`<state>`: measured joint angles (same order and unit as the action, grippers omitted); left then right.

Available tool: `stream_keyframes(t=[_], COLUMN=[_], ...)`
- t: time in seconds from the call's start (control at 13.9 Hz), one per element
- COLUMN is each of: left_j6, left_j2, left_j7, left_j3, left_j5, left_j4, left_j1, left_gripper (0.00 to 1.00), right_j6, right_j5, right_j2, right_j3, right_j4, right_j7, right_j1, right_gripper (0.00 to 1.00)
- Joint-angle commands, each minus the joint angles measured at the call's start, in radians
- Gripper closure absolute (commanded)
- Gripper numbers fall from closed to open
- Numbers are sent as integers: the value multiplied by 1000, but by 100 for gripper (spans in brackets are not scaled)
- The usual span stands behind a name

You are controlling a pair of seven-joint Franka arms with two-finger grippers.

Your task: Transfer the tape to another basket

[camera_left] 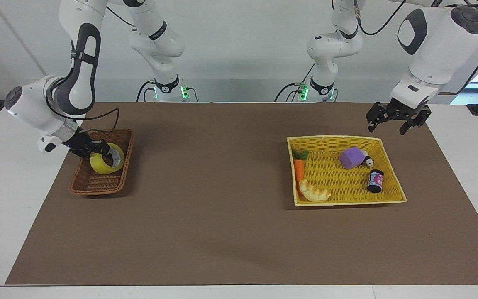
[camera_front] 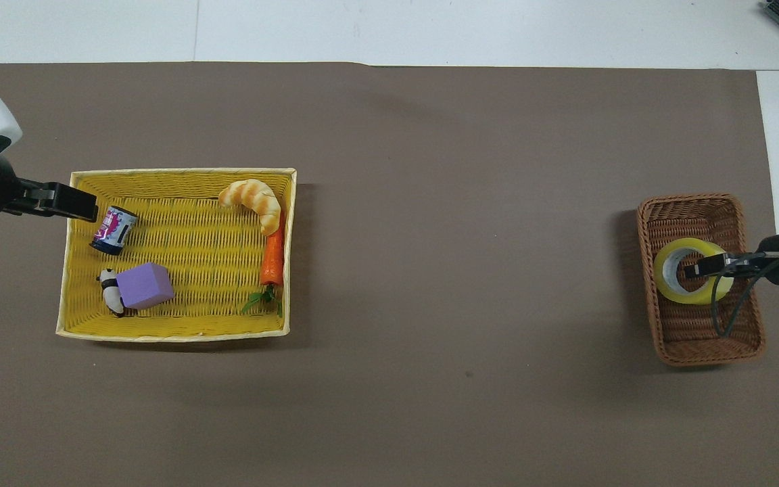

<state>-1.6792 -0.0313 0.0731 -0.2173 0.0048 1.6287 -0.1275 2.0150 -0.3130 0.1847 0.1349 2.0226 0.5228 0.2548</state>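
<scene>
The yellow tape (camera_left: 98, 164) is low inside the dark brown wicker basket (camera_left: 96, 185) at the right arm's end of the table, tilted on edge. My right gripper (camera_left: 104, 152) is opening at the tape's rim, one finger inside the white core. In the overhead view the tape (camera_front: 668, 279) sits in the middle of the basket (camera_front: 704, 333) with the right gripper (camera_front: 695, 268) on it. My left gripper (camera_left: 386, 128) is open and empty. It hangs above the corner of the yellow tray basket (camera_left: 347, 201), and it also shows in the overhead view (camera_front: 85, 205).
The yellow tray basket (camera_front: 173, 333) holds a carrot (camera_left: 299, 171), a croissant (camera_left: 314, 192), a purple block (camera_left: 351, 158), a small panda figure (camera_left: 367, 159) and a small can (camera_left: 375, 181). Brown mat lies between the two baskets.
</scene>
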Motion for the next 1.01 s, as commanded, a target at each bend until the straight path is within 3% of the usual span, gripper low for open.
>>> stream_keyframes(t=[0.0,0.29,0.36,0.58,0.94], left_j6=[56,68,72,101,131], left_j2=[17,24,24,25,56], left_j7=[10,48,53,53,54], left_j3=[-7,-2,16,218,216], left_j5=[15,18,18,20,15], left_j4=[-30,-44,-46,-50,-66], left_j1=[-15,-46,-20,178,192], left_gripper=[0,0,0,0,0], right_j6=[-13,-30,-30,-35,-38], right_j5=[8,20,22,83,152], right_j2=[-1,-13,-17,-30,-50], right_j3=[-15,-20,-20,-20,-18], right_j4=[-22,-91,-106,-166,-203], right_j7=[19,10,6,-24,-90], right_j1=[21,-6,-31,-86,-147], right_gripper=[0,0,0,0,0])
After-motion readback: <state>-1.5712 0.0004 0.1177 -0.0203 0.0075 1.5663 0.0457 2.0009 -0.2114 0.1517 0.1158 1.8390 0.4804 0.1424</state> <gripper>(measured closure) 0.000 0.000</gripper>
